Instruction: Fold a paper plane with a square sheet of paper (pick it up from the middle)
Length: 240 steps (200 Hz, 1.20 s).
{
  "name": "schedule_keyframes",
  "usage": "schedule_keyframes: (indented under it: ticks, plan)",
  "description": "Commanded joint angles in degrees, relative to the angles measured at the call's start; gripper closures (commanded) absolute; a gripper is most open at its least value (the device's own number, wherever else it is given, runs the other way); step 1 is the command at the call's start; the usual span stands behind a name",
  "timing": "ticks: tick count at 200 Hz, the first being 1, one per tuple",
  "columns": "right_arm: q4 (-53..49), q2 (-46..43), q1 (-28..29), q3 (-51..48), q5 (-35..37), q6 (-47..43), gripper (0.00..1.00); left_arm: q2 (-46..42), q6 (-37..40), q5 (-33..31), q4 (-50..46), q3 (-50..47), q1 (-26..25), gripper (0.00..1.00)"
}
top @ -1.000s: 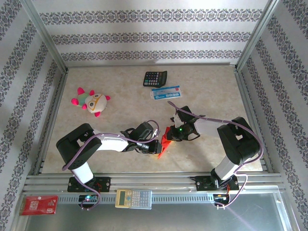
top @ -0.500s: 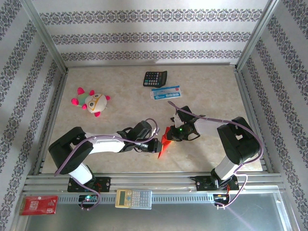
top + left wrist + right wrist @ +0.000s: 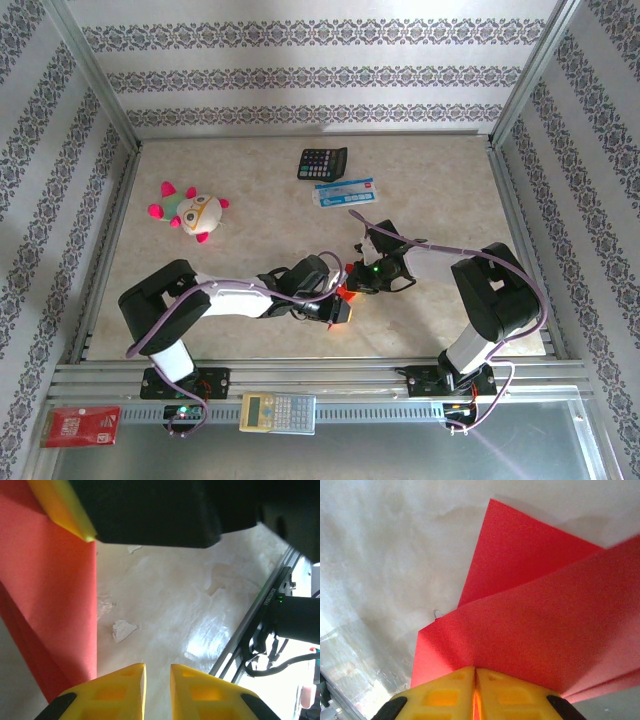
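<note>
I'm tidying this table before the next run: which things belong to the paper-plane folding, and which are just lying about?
In the job:
red paper, part-folded, pinched in the right gripper

Lying about:
black calculator
blue-and-white packet
plush toy
beige calculator
red printed packet

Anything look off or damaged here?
Pale flaked patches mar the table top beside the square sheet of paper, left wrist view. A pale calculator and red packet lie off the table on the near rail. Paper looks intact, pinched in the right hand.
</note>
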Motion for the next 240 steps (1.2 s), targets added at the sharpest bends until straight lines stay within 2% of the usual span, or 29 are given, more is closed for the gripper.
schedule_keyframes:
  ticks: [1,240]
  plan:
    - [-2.46,2.19,-0.55,-1.37,4.24,-0.96,0.86,1.26,0.87,-0.22,0.76,0.23,1.23,0.8]
    - [-2.56,2.39,-0.64,-1.29,4.12,-0.95,0.86,3.56,2.25,-0.9,0.38,-2.09,3.57,0.83]
